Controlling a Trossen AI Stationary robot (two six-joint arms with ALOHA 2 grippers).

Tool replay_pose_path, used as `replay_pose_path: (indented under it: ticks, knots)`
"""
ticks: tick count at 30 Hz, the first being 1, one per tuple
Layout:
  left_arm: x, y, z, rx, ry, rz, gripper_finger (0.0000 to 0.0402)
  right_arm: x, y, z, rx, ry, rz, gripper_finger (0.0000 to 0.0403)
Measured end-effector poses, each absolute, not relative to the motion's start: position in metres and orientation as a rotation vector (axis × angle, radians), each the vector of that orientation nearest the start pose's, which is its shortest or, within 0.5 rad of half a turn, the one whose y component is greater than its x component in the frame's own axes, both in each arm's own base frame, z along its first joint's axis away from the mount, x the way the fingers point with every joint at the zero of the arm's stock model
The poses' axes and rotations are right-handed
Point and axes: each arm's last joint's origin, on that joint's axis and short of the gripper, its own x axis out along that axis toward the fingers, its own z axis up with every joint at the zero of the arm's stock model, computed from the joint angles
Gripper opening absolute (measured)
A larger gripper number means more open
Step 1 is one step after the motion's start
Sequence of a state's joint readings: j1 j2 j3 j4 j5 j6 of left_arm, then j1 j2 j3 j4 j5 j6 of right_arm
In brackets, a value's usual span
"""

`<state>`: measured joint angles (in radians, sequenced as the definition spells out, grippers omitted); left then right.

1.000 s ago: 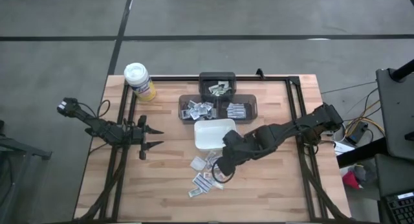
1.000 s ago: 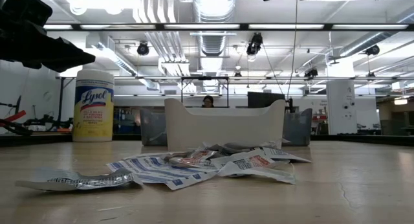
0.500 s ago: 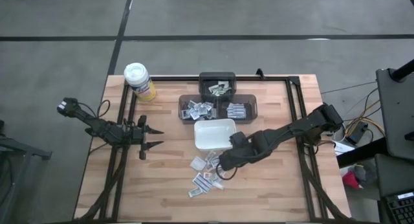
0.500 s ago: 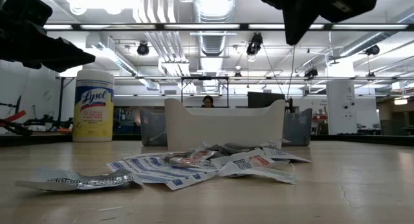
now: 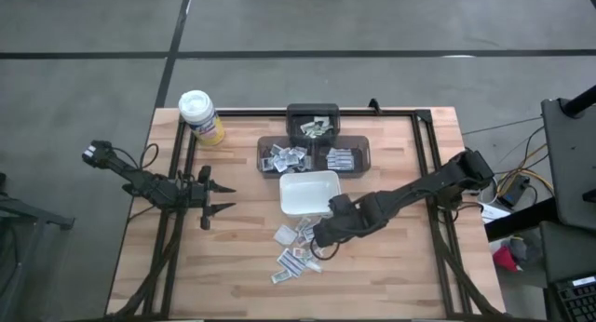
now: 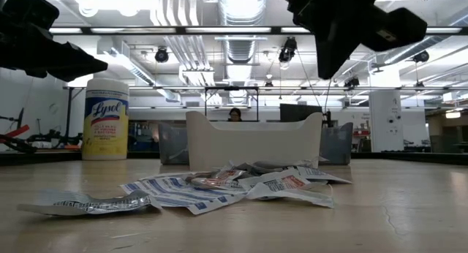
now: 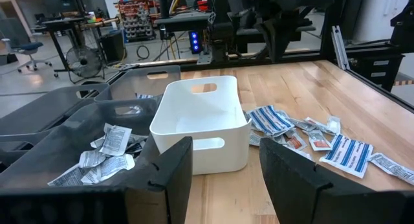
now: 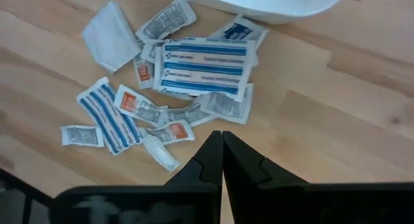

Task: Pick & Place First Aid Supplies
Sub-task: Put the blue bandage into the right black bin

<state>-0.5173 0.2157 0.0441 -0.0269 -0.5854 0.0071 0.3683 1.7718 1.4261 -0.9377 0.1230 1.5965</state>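
The first aid supplies (image 5: 296, 248) lie in a loose pile of small flat packets on the wooden table, just in front of the white dish (image 5: 307, 194). They also show in the right wrist view as the pile of packets (image 8: 187, 81) and in the low view (image 6: 219, 189). My right gripper (image 5: 321, 240) hangs shut above the table at the pile's right edge, pointing steeply down; its shut fingertips (image 8: 222, 136) touch nothing. My left gripper (image 5: 226, 197) waits open at the table's left, clear of everything.
Grey bins (image 5: 313, 155) holding sorted packets stand behind the dish, with another bin (image 5: 313, 123) farther back. A yellow canister with a white lid (image 5: 200, 115) stands at the far left corner. A black frame (image 5: 428, 173) runs along the table's edges. Bare wood lies right of the pile.
My right gripper has come down toward the packet pile and rolled about its own axis, staying shut; in the low view it has dropped into the picture from above. The packets have not moved.
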Motion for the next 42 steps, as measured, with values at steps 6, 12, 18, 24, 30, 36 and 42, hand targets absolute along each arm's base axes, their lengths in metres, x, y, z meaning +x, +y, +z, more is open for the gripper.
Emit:
replay_pose_path:
  ticks: [6,12,18,24,30,36,42]
  knots:
    - [0.098,-0.037,0.159,0.111,0.169,0.067,0.0177,0.326,0.122,0.231,1.055,1.084,-0.793,0.0034]
    - [0.098,-0.037,0.159,0.111,0.17,0.067,0.0177,0.324,0.121,0.226,1.047,1.093,-0.803,0.0082]
    - [0.098,-0.037,0.159,0.111,0.169,0.067,0.0177,0.324,0.121,0.21,1.09,1.063,-0.799,0.0126]
    - [0.098,-0.037,0.159,0.112,0.17,0.067,0.0177,0.323,0.12,0.194,1.103,1.002,-0.783,0.0153]
    - [0.098,-0.037,0.159,0.112,0.17,0.067,0.0177,0.32,0.118,0.187,1.114,0.977,-0.828,0.016]
    - [0.098,-0.037,0.159,0.112,0.17,0.067,0.0177,0.321,0.118,0.179,1.153,0.944,-0.791,0.0155]
    - [0.098,-0.037,0.159,0.111,0.169,0.067,0.0177,0.318,0.117,0.169,1.18,0.927,-0.786,0.0157]
